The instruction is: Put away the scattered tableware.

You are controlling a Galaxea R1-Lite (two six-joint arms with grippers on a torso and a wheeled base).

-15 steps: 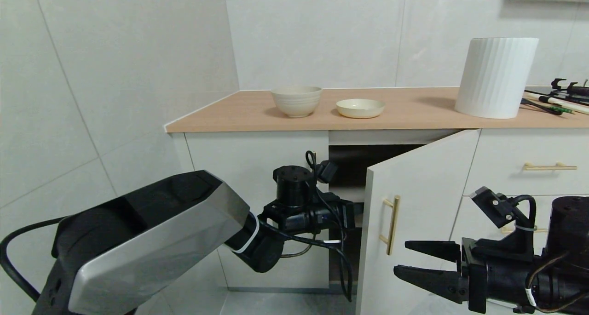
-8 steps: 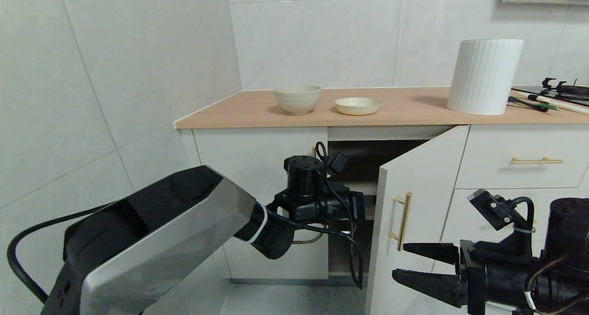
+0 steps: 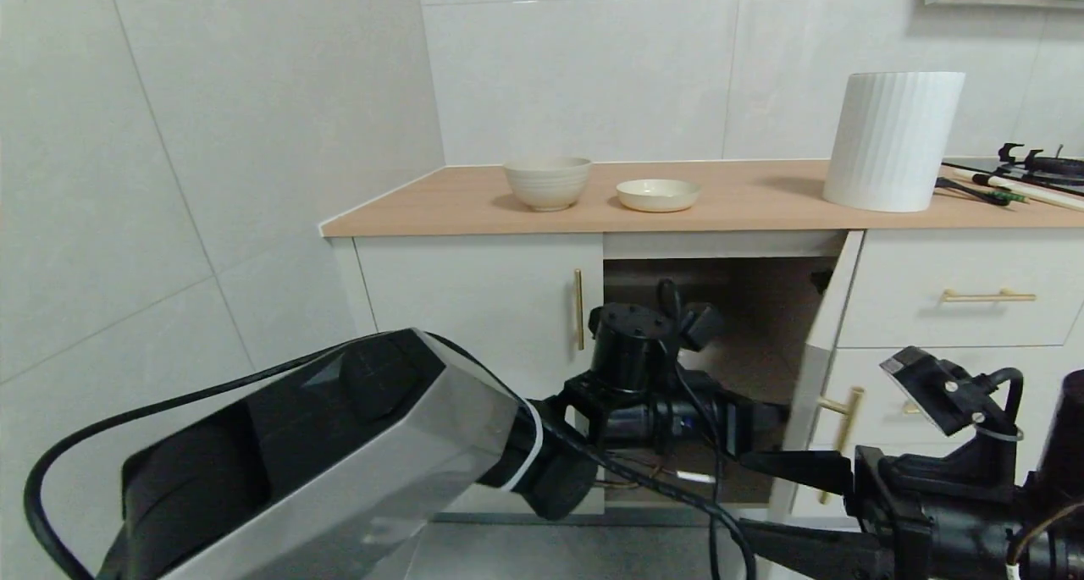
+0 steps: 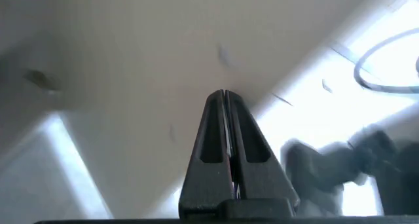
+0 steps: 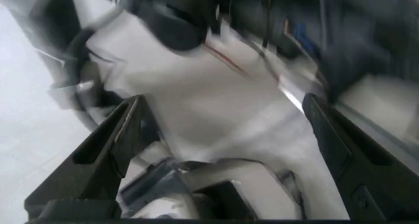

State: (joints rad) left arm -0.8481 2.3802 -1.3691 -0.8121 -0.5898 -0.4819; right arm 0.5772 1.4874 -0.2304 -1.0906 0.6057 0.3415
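**Tableware on the bench, both claws low by the open cabinet**

Head view: a bowl [image 3: 547, 182] and a shallow dish [image 3: 658, 195] stand side by side, apart, on the bench [image 3: 762, 199]. A white ribbed canister [image 3: 893, 140] stands well to the right. Beyond it lie some thin utensils [image 3: 1016, 182], cut off by the frame edge and too small to tell apart. Below the bench the cabinet [image 3: 762, 309] is open, its door [image 3: 826, 334] seen almost edge-on. The left arm [image 3: 644, 377] lies across the opening; its far end is the left claw, its fingers together at the door edge. The right claw [image 3: 743, 491] is low beside the door with its fingers spread wide and nothing between them.

Left wrist view: the left claw [image 4: 223, 103] has its two fingers pressed together, gripping nothing, and points at a pale, blurred surface. A dark smeared shape sits to one side.

Right wrist view: the right claw's fingers stand far apart and grasp nothing. Past them is a smear of pale panel and dark arm parts, too blurred to identify.
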